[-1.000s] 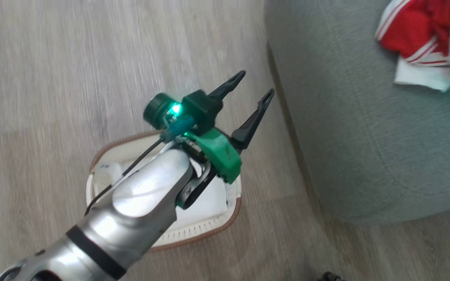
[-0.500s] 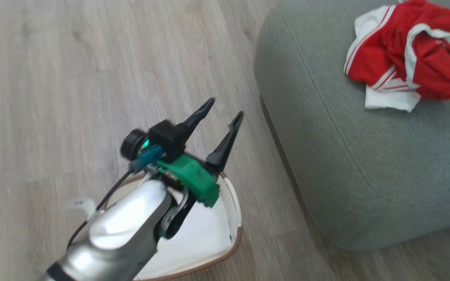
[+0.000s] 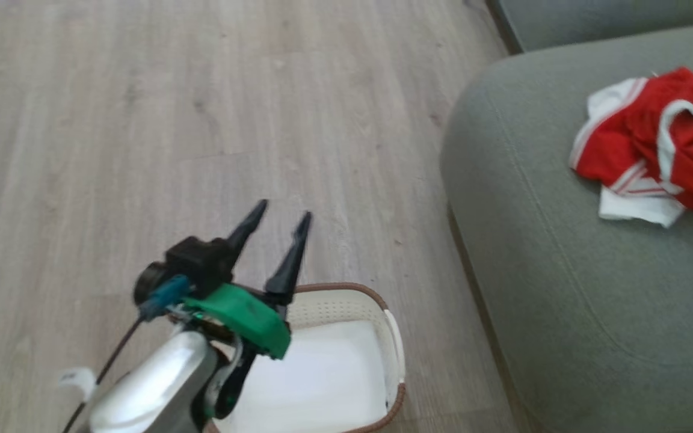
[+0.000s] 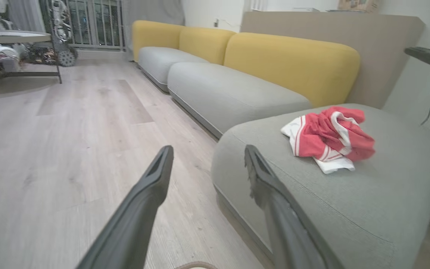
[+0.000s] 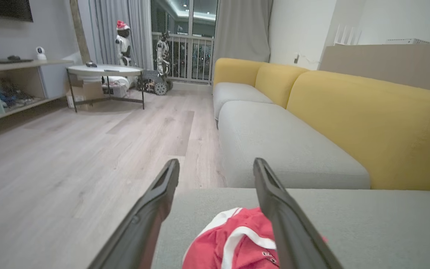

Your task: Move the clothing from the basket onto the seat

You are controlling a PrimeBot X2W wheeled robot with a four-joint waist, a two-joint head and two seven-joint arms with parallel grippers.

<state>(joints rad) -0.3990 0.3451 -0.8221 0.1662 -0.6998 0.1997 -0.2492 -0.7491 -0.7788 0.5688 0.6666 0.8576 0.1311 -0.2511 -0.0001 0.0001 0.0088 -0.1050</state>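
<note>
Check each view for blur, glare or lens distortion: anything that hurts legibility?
Head view: left gripper and floor slightly smeared; the basket's inside glares white, detail lost. Left wrist view: wide-angle stretch, its near fingers soft, the clothing a little blurred. Right wrist view: room sharp, right gripper soft up close.

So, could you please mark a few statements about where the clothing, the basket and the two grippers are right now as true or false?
1. The clothing lies on the seat. True.
2. The left gripper is shut on a garment. False: its fingers stand apart and hold nothing.
3. The basket stands on the seat. False: it stands on the wooden floor beside the seat.
4. The right gripper is open and holds nothing. True.
5. Red cloth shows inside the basket. False: the part of its inside that shows is bare white.
</note>
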